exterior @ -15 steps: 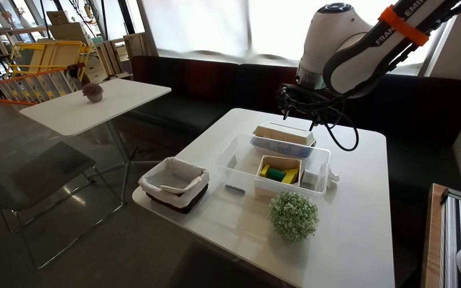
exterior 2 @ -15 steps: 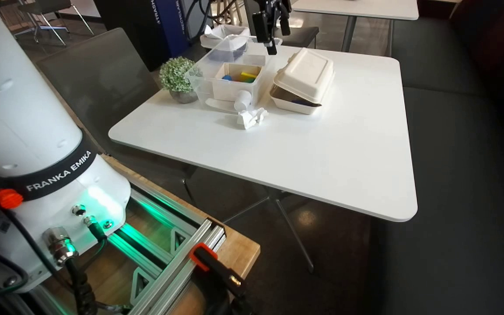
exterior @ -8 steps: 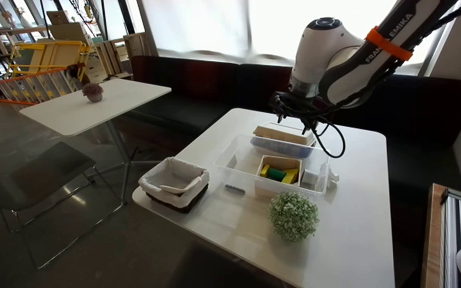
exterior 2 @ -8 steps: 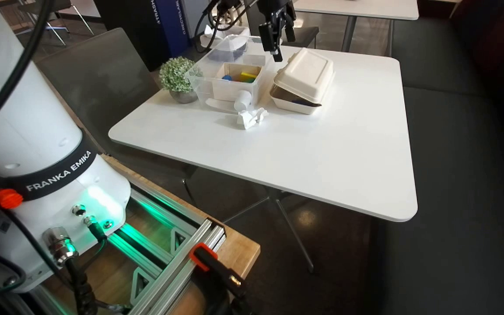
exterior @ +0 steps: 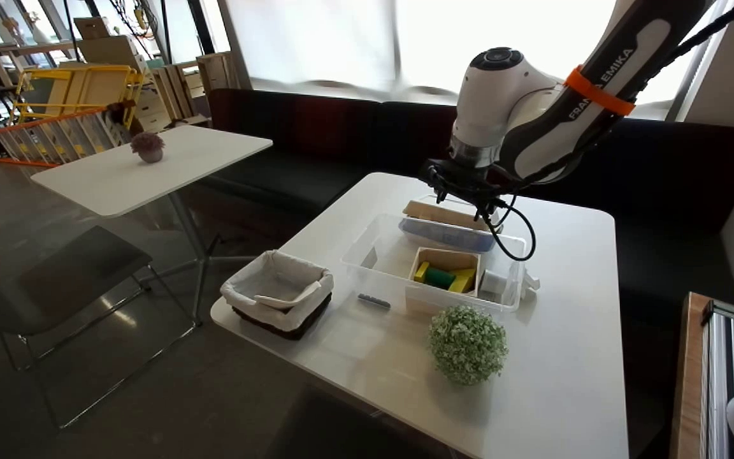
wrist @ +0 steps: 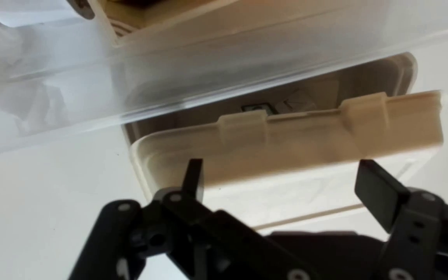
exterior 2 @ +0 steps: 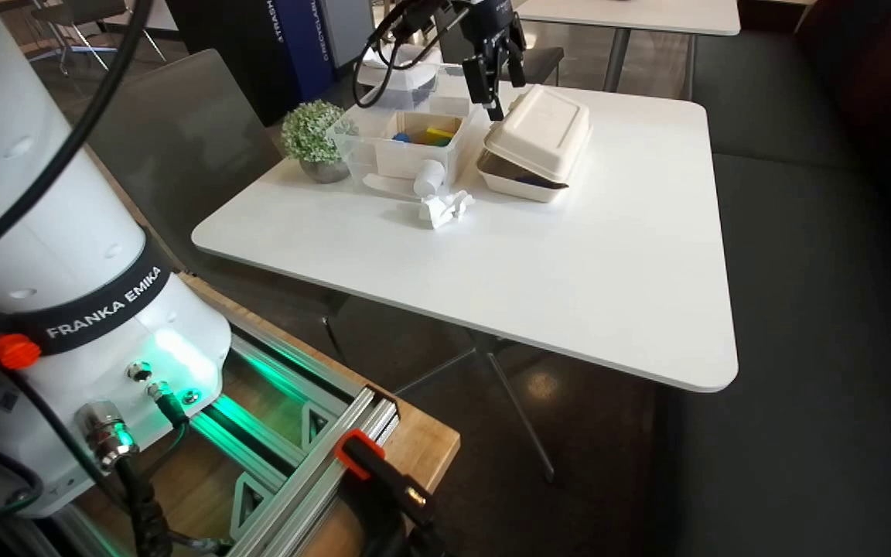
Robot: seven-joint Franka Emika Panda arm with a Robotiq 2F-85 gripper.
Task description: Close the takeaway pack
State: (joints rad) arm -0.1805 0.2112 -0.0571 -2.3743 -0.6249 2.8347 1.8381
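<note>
The wrist view is looking straight into the gap of the clamshell takeaway pack [exterior 2: 538, 147], where a dark-bordered item [wrist: 259, 108], too dim to name, is lying beyond the edge of the lid [wrist: 301, 151]. An exterior view is showing that lid slanting over the base [exterior 2: 517, 187], partly raised toward the clear plastic bin [exterior: 392, 258]. In an exterior view a lined basket [exterior: 281, 290] is standing plainly at the table [exterior: 564, 382] corner opposite the bench [exterior 2: 793, 325] and the robot base [exterior 2: 121, 356].

The pack is sitting between the bin and the bench edge. The bin, holding a wooden box [exterior: 448, 256], is standing just beside it, while bare tabletop is stretching from the pack to the bench edge and to the corner shared with the robot-side edge. Crumpled white paper [exterior 2: 445, 207] is lying near the bin, toward that robot-side edge.

The arm [exterior: 552, 137] is arching over from the robot side, its wrist hanging nearly upright. The end effector [wrist: 282, 179] is pointing down over the pack, its fingers [wrist: 379, 192] standing well spread with the lid showing between them; the views are leaving untold whether they are touching it.
</note>
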